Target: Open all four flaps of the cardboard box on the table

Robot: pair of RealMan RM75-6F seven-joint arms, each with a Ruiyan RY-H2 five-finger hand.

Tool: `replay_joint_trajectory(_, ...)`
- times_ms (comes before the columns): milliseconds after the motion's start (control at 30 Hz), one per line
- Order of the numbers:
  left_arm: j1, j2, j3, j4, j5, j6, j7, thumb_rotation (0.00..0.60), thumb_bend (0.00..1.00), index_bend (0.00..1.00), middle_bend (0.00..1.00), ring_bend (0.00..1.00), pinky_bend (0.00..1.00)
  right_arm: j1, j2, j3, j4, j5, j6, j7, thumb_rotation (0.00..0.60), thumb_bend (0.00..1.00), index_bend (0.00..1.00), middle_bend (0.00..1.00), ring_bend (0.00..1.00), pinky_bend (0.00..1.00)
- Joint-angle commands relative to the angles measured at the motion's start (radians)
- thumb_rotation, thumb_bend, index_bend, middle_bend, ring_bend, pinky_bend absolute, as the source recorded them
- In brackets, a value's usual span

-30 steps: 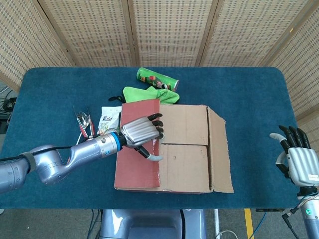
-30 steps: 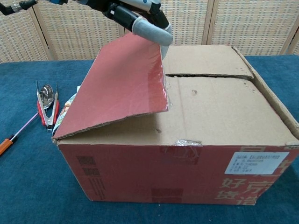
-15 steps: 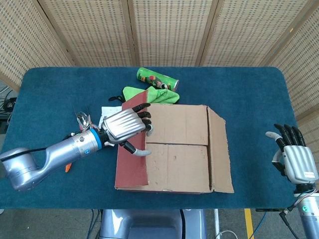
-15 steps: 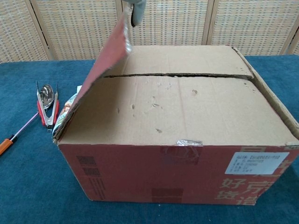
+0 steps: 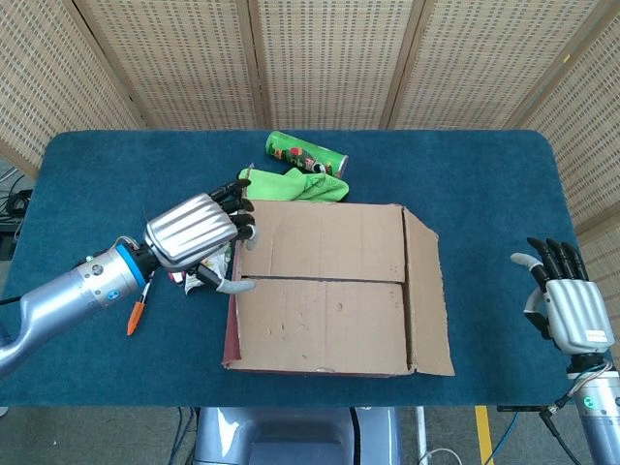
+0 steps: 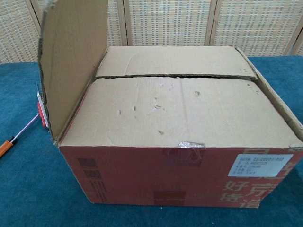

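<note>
left hand (image 5: 194,232) curled; right hand (image 5: 565,306) spread

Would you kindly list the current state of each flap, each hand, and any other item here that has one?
left flap: raised, standing about upright
right flap: open, folded outward
far inner flap: lying flat, closed
near inner flap: lying flat, closed
left hand: at the left flap, fingers against it
right hand: open, holds nothing, away from the box
green can: lying on its side

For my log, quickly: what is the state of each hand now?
Left hand: fingers on the raised flap of the box; a grip cannot be told.
Right hand: open, holding nothing.
</note>
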Motion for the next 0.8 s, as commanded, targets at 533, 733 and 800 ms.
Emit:
replay_joint_trajectory(533,0.153,0.175,0.104,0.003,0.187,0.077,-0.187,0.085,0.2,0.43,0.4,0.21,0.0,0.014,-0.005,0.005,-0.003,-0.003,-0.017,0.002,0.6,1.0,0.22,0.09,0.0,0.0)
replay_joint_trajectory(733,0.181,0.162,0.107,0.02,0.179,0.102,-0.195,0.087,0.21,0.42,0.39,0.2,0.0,0.012,-0.007,0.001,-0.008,-0.007,-0.016,-0.004,0.6,1.0,0.22,0.09,0.0,0.0)
replay_joint_trajectory(800,0.189,0.144,0.101,0.025,0.166,0.108,-0.158,0.087,0.22,0.4,0.35,0.19,0.0,0.01,-0.007,0.0,-0.009,-0.007,-0.013,-0.004,0.6,1.0,0.22,0.09,0.0,0.0)
